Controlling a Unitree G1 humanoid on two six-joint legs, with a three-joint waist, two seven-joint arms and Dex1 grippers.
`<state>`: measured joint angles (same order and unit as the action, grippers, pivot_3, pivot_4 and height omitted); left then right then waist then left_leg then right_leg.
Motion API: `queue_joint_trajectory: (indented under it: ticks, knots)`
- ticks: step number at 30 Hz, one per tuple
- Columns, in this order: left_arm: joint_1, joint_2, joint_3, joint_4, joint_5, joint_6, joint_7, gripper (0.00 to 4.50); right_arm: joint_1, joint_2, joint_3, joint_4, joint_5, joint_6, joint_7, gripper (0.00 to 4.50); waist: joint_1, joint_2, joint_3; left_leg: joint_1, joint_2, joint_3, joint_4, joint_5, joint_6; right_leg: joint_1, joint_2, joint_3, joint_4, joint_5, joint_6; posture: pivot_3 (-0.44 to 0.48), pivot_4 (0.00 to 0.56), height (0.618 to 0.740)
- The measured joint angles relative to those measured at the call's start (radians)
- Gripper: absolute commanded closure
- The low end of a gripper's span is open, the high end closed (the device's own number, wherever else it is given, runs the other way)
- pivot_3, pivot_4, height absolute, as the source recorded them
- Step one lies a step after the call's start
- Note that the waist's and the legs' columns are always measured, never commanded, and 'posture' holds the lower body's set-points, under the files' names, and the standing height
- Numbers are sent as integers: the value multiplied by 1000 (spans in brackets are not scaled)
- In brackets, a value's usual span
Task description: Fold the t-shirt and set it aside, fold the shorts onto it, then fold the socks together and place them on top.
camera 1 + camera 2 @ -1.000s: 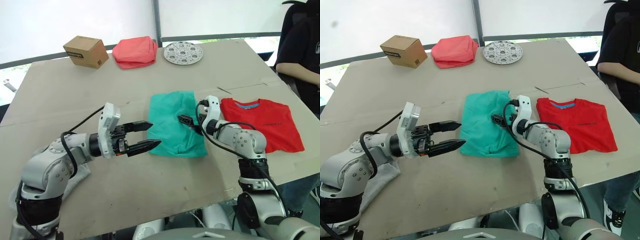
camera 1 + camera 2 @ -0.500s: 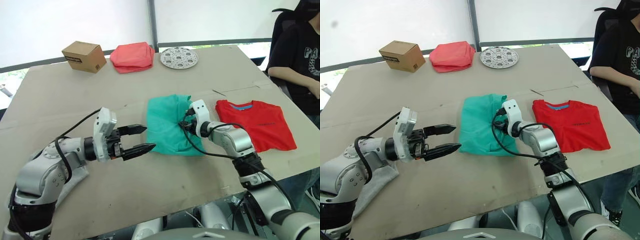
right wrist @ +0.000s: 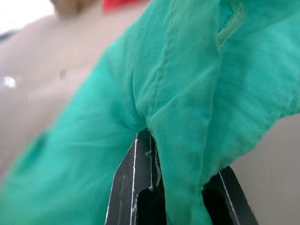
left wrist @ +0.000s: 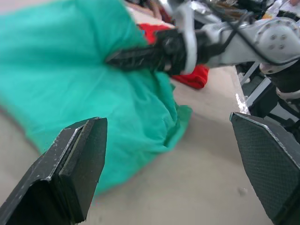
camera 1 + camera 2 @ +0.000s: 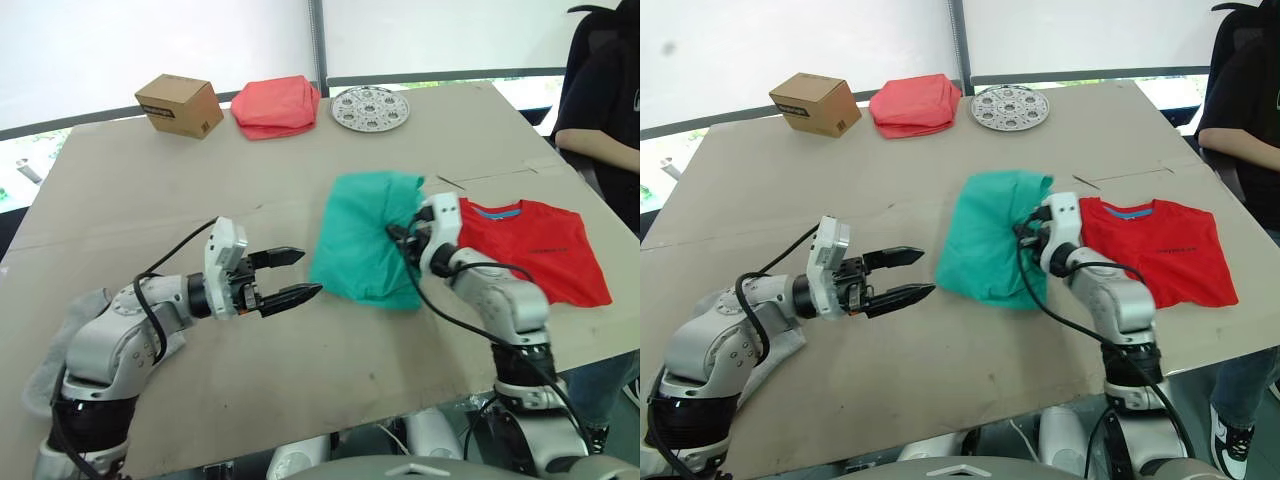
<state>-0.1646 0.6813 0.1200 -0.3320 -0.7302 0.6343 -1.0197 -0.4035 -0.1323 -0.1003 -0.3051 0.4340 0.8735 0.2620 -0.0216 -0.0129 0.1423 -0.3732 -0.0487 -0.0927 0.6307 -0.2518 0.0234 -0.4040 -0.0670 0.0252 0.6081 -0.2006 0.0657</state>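
The teal shorts lie folded mid-table, their right side bunched and raised. My right gripper is shut on that edge, and the right wrist view shows teal cloth pinched between its fingers. The red t-shirt lies flat just to the right, blue label at the neck. My left gripper hovers open to the left of the shorts, holding nothing. A light grey sock lies under my left arm at the table's left edge.
At the table's far side stand a cardboard box, a folded salmon-pink cloth and a round silver plate. A person in black sits at the far right corner. The table's front edge is close below both arms.
My right gripper has shut on the shorts' right edge and lifted it, pulling the cloth toward the t-shirt. My left gripper stays open in much the same place.
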Motion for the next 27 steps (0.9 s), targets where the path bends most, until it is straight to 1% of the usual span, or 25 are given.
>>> queue_joint_trajectory:
  ticks: [3, 7, 9, 10, 11, 12, 14, 17, 20, 21, 23, 27]
  knots:
    - [-47, -26, -47, 23, 2, -8, -12, 0, 38, -44, -123, -155, 81, 69, -30, 4470, 6, 0, 0, -3, 0, -1, 0, 0, 0, -1, 0, -1, -1, 0, 0, 0, 150, 740]
    - [-97, -43, -95, 69, 14, -11, -40, 0, 64, -132, -290, -293, 212, 203, -57, 4470, 7, 1, 0, -5, 0, 0, 1, 0, 0, -3, 0, -1, -1, 0, 0, 0, 150, 740]
    - [-117, -48, -103, 84, 21, -14, -51, 0, 89, -207, -360, -335, 296, 293, -51, 4470, 7, 1, 0, -6, 0, 1, 1, 0, 0, -3, -1, -1, -1, 0, 0, 0, 150, 740]
    - [-129, -49, -107, 94, 21, -16, -59, 0, 102, -270, -407, -345, 355, 371, -43, 4470, 8, 1, 1, -6, 0, 1, 2, 0, 1, -3, -1, -1, -1, -1, -1, 0, 150, 740]
    - [-131, -49, -108, 100, 21, -18, -64, 0, 105, -299, -427, -345, 375, 404, -39, 4470, 8, 1, 1, -6, 0, 1, 2, 0, 1, -3, -1, -1, -1, -2, -3, 0, 150, 740]
    - [-137, -50, -114, 110, 23, -23, -72, 0, 104, -369, -471, -340, 421, 484, -30, 4470, 8, 2, 1, -7, 0, 2, 3, 0, 1, -3, -2, -1, -1, -2, -4, 0, 150, 740]
    - [-137, -49, -117, 116, 25, -30, -85, 0, 82, -480, -532, -316, 462, 583, -19, 4470, 7, 1, 2, -7, 0, 3, 3, -1, 2, -3, -2, -1, -2, -2, -4, 0, 150, 740]
    - [-138, -49, -122, 119, 33, -34, -90, 0, 42, -605, -547, -283, 484, 673, 2, 4470, 7, 1, 2, -7, 0, 3, 3, -1, 2, -3, -2, -1, -2, -3, -3, 0, 150, 740]
    - [-137, -48, -122, 119, 37, -35, -91, 0, 32, -689, -544, -243, 490, 726, 35, 4470, 9, 0, 2, -7, 0, 4, 3, -1, 2, -2, -2, -3, -3, -3, -3, 0, 150, 740]
    - [-135, -48, -122, 116, 38, -35, -92, 0, 43, -735, -526, -226, 487, 729, 55, 4470, 10, 0, 2, -8, 0, 4, 3, -1, 2, -2, -2, -3, -3, -2, -3, 0, 150, 740]
    - [-128, -45, -122, 109, 38, -35, -93, 0, 51, -789, -500, -195, 479, 732, 84, 4470, 11, 0, 2, -8, 0, 4, 3, -1, 3, -2, -2, -4, -3, -2, -3, 0, 150, 740]
    - [-119, -45, -122, 95, 38, -35, -92, 0, 68, -920, -410, -81, 447, 673, 184, 4470, 11, 0, 3, -8, 0, 4, 4, -1, 3, -1, -3, -4, -4, -3, -3, 0, 150, 740]
